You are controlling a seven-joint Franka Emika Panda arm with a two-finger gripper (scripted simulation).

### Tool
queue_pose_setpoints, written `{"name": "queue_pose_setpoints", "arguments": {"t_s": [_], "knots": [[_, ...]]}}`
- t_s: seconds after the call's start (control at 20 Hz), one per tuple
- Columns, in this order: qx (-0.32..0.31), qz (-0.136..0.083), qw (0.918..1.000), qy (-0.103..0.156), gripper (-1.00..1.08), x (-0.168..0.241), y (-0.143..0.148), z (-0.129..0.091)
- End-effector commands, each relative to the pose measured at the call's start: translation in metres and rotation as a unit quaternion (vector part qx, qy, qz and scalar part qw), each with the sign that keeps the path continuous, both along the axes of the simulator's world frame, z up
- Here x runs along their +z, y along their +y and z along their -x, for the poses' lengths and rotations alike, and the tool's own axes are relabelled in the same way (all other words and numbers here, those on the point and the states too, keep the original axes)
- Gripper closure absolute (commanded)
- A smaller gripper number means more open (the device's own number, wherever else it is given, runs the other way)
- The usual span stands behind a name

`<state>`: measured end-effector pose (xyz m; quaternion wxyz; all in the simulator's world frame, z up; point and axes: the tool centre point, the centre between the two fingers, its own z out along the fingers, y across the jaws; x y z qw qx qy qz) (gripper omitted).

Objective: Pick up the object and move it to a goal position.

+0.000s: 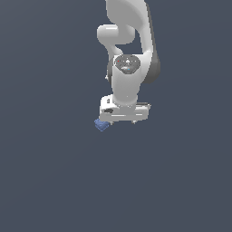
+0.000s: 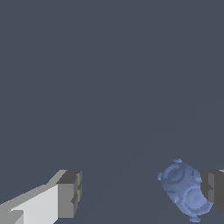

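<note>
Blue is the colour of the object [image 1: 100, 125], a small piece lying low in the scene just under the left end of the white gripper [image 1: 125, 120] as the exterior view shows it. In that view most of it shows beneath the hand's body, and it looks blocky. The wrist view gives more: the object [image 2: 183, 191] there has a rounded, lumpy outline with raised circular marks and small studs on its surface, so it does not read as a plain-faced cube. It sits right against the inner face of one dark grey finger pad [image 2: 213, 190]; whether it actually touches the pad cannot be told.

The other finger pad [image 2: 70, 194] stands well apart from the object, with bare ground between them. The jaws are spread wide, and nothing is clamped between them. The gripper [image 2: 142, 192] points downward, with the object off-centre in the gap, close to one side.

Above the hand, the white arm [image 1: 127, 59] rises toward the top edge of the exterior view, with a round joint cap facing the camera. Dark grey-blue floor [image 1: 54, 181] fills everything around, flat and uniform.
</note>
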<state>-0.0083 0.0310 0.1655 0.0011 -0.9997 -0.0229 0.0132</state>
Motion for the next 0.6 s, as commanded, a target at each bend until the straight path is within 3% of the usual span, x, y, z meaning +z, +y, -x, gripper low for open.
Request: {"name": "queue_pose_setpoints", "arguments": {"t_s": [0.0, 0.55], "knots": [[0.000, 0.000, 1.0000, 0.000, -0.92, 0.000, 0.000, 0.000], [-0.013, 0.007, 0.9999, -0.007, -0.92, 0.014, -0.015, -0.005]]}}
